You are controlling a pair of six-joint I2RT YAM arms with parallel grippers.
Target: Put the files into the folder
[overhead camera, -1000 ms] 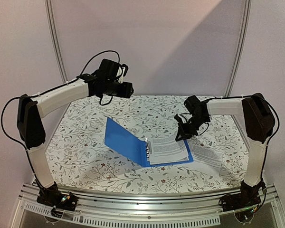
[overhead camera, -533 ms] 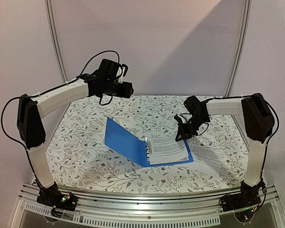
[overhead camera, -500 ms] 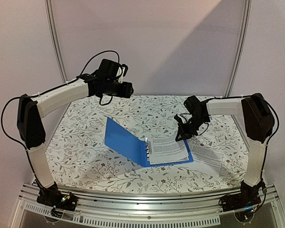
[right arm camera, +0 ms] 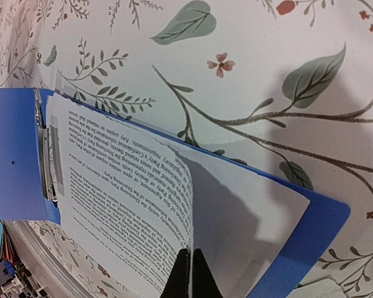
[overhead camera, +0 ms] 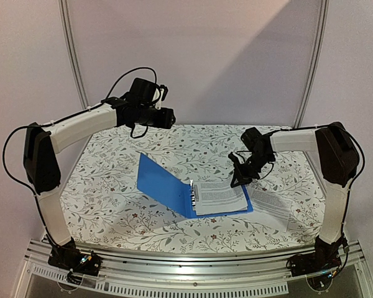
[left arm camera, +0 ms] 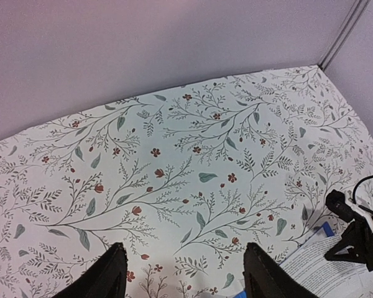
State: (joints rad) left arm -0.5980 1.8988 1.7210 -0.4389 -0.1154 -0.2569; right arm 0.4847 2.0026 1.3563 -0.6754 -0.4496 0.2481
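The right gripper's (right arm camera: 190,273) jaws were pressed together on the raised edge of the top sheet of the files (right arm camera: 124,186), which cast a shadow on the page beneath. Against a second earlier, that gripper had sunk only slightly (the sheets and binder had not shifted at all), so the placing looked nearly finished rather than begun. From above, the files (overhead camera: 219,197) lay on the open folder's (overhead camera: 158,180) leaf at 3 o'clock of its rings, with the gripper (overhead camera: 237,179) at 1 o'clock of them. The left gripper (left arm camera: 188,276) hung with jaws wide apart and empty, high at 11 o'clock of the folder. Whether the sheets sat on the rings could not be told. Another pale sheet (overhead camera: 270,202) at 4 o'clock on the table (overhead camera: 112,186) was a page of printed text.
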